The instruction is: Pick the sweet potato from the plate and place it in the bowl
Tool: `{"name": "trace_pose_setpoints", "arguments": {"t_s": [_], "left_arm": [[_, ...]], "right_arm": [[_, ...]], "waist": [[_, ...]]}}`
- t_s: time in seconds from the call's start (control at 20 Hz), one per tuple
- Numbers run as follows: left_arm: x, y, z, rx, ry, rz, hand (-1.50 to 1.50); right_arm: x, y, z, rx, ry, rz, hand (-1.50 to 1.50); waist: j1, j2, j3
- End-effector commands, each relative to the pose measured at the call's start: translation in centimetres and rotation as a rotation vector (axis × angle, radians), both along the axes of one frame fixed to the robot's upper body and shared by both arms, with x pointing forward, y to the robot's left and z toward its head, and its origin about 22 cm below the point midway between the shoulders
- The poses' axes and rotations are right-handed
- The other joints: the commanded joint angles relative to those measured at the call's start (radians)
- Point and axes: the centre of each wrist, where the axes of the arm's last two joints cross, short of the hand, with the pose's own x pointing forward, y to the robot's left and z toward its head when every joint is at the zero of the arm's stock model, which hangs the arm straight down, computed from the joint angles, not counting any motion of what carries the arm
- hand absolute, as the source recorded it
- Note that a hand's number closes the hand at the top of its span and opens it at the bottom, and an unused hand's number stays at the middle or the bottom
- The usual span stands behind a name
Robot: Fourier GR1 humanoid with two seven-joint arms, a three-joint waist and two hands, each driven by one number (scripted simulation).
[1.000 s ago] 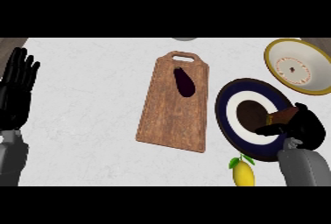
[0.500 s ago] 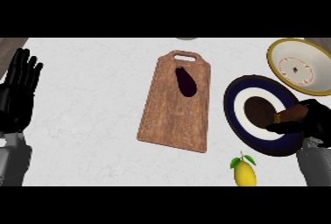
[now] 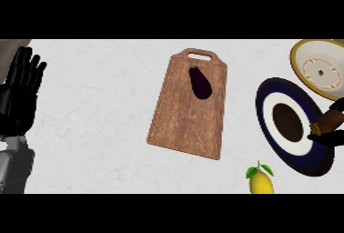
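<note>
1. The pale grey speckled worktop carried everything in the head view.
2. A long brown wooden cutting board with a handle slot at its far end lay near the middle, slightly tilted.
3. A round dark blue plate with a white inner ring and a dark brown centre sat at the right, apart from the board.
4. The robot's black left hand stood at the left edge, fingers straight and pointing up, holding nothing.
5. A cream bowl with a yellow rim and a reddish inner ring sat at the far right corner, just beyond the plate.
6. The black right hand showed at the right edge over the plate's rim, its fingers curled around the brown sweet potato.
7. A dark purple eggplant lay on the board near the handle.
8. A yellow lemon with green leaves lay at the near edge, beside the plate.
</note>
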Motion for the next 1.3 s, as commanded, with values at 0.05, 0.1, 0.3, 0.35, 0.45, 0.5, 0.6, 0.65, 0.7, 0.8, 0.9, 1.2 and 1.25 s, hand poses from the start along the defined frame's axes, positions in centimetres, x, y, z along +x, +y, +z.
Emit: {"name": "trace_pose_setpoints", "arguments": {"t_s": [0.05,0.1,0.3,0.35,0.45,0.5,0.6,0.65,0.7,0.8,0.9,1.2,1.25], "left_arm": [[0.1,-0.2,0.2,-0.008,-0.009,-0.012,0.00],[0.1,0.1,0.2,-0.002,-0.006,-0.004,0.00],[0.2,0.0,0.2,-0.013,-0.007,-0.002,0.00],[0.0,-0.1,-0.4,-0.009,0.008,-0.012,0.00],[0.2,-0.3,-0.3,-0.015,0.007,-0.005,0.00],[0.1,-0.2,-0.4,-0.007,0.013,-0.009,0.00],[0.3,0.2,-0.1,-0.009,0.001,-0.006,0.00],[0.1,-0.3,-0.7,-0.014,0.012,-0.008,0.00],[0.2,-0.2,-0.2,-0.006,0.000,-0.008,0.00],[0.2,-0.3,-0.2,-0.008,0.007,-0.013,0.00],[0.1,-0.1,-0.5,-0.013,0.014,-0.015,0.00],[0.5,-0.5,0.2,0.001,-0.002,-0.047,0.00],[0.5,-0.3,-0.2,0.005,0.003,-0.029,0.00]], "right_arm": [[-0.5,-5.0,4.5,-0.039,0.028,0.176,1.50],[-0.6,-5.8,5.7,-0.046,0.000,0.192,1.50],[-0.9,-8.8,9.9,-0.017,-0.088,0.289,1.50],[-1.1,-9.6,10.7,-0.007,-0.114,0.310,1.50],[-1.3,-10.3,11.7,0.052,-0.146,0.389,1.50],[-1.4,-10.9,12.6,0.077,-0.168,0.422,1.50],[-1.6,-11.7,14.1,0.117,-0.236,0.483,1.50],[-1.7,-12.2,15.3,0.122,-0.269,0.518,1.50],[-1.9,-12.7,16.1,0.141,-0.294,0.541,1.50],[-2.4,-13.6,16.9,0.204,-0.332,0.607,1.50],[-2.8,-14.5,17.8,0.277,-0.387,0.660,1.50],[-3.9,-16.5,20.3,0.480,-0.427,0.745,1.50],[-4.2,-16.8,20.0,0.493,-0.400,0.757,1.50]], "waist": [[0.000,0.003,0.004],[-0.002,0.000,0.006],[-0.008,-0.005,0.008],[-0.007,-0.005,0.008],[-0.009,-0.007,0.010],[-0.010,-0.007,0.009],[-0.009,-0.008,0.009],[-0.005,-0.008,0.008],[-0.001,-0.009,0.008],[0.001,-0.013,0.009],[0.008,-0.011,0.006],[0.041,-0.007,0.001],[0.029,-0.003,0.001]]}}
